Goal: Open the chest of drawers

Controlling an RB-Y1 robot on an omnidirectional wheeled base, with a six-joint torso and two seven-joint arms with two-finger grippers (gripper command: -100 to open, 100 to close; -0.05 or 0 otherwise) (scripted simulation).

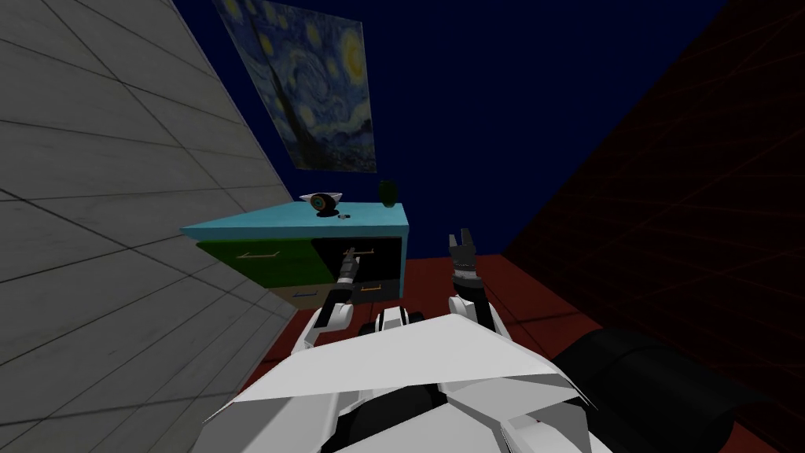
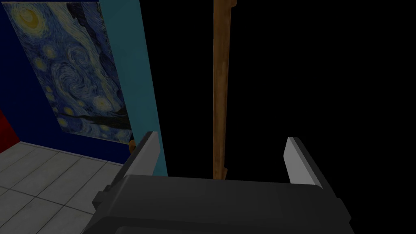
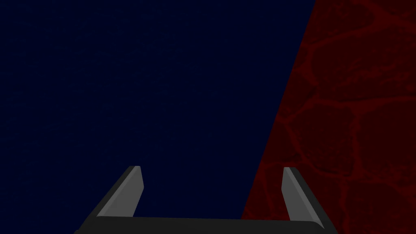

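Against the dark blue wall, below a swirling starry-night painting (image 1: pixel 306 86), the teal-topped chest of drawers (image 1: pixel 314 220) with green and black fronts is standing just ahead. The left gripper (image 1: pixel 350 255) is hovering at the upper black drawer front (image 1: pixel 381 250). Its fingers are standing apart, and the slim brown wooden bar handle (image 2: pixel 220 81) is lying between them, touched by neither. The right gripper (image 1: pixel 462 240) is hanging raised beside the chest's corner, its fingers likewise spread.

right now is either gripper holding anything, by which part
Nothing is held. The left gripper is open around the brown drawer handle, not pressing it; the right gripper is open.
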